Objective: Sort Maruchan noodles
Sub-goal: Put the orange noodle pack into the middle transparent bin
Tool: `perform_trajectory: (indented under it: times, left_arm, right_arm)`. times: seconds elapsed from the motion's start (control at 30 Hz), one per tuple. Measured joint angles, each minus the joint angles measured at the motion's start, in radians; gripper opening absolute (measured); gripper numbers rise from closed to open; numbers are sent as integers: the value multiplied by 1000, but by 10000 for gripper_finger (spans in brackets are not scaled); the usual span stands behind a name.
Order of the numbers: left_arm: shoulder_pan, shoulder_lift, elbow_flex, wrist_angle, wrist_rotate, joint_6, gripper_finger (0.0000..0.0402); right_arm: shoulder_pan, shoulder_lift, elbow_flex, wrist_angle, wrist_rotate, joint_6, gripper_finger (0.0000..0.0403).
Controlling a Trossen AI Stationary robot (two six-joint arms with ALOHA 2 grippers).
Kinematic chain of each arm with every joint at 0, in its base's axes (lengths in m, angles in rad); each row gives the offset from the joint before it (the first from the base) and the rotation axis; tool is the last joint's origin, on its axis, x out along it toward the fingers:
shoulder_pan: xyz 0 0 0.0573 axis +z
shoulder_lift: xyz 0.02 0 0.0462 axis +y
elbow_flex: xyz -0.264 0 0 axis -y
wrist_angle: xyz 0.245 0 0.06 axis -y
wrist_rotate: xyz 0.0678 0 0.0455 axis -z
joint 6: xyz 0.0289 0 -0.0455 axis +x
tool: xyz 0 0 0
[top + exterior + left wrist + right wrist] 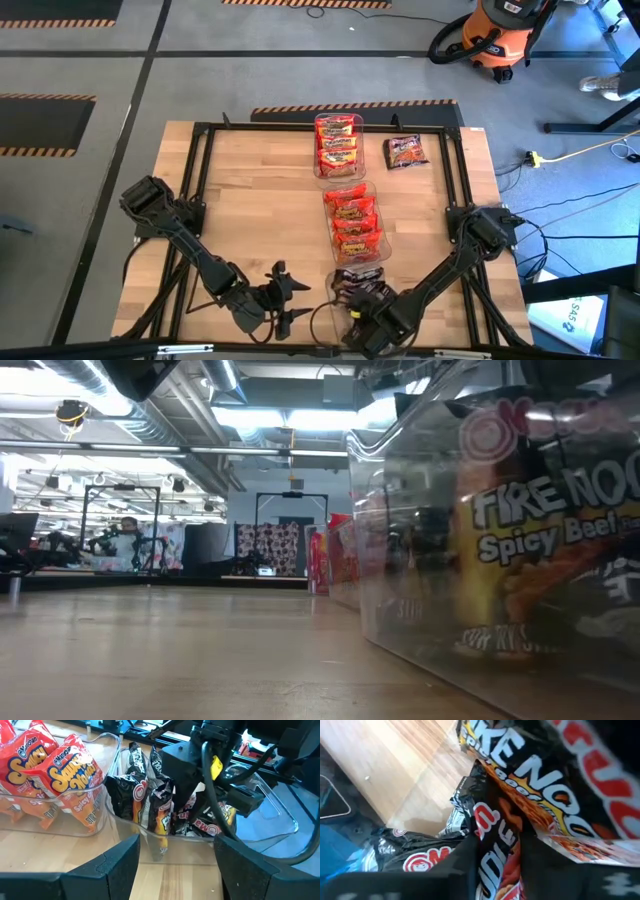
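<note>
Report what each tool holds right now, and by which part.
Left tool: open, nothing held. Right tool: down in the near bin among the dark noodle packets, fingers around one's upper edge; a firm hold cannot be told.

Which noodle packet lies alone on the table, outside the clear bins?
The dark packet near the table's far right corner: it lies flat on bare wood, beside the far bin, while all others sit inside bins.
</note>
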Motion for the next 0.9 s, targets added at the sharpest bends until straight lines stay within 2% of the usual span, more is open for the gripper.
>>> perform_trajectory:
  times: [0.27, 0.53, 0.9]
  left_arm:
    - [-1, 0, 0, 0, 0, 3, 247]
    - [-1, 0, 0, 0, 2, 3, 247]
    - [0, 0, 0, 1, 3, -2, 247]
  right_arm:
    - [0, 0, 12, 2, 26, -73, 9]
    - [1, 11, 147, -74, 71, -195, 0]
    - [65, 8, 400, -364, 182, -263, 1]
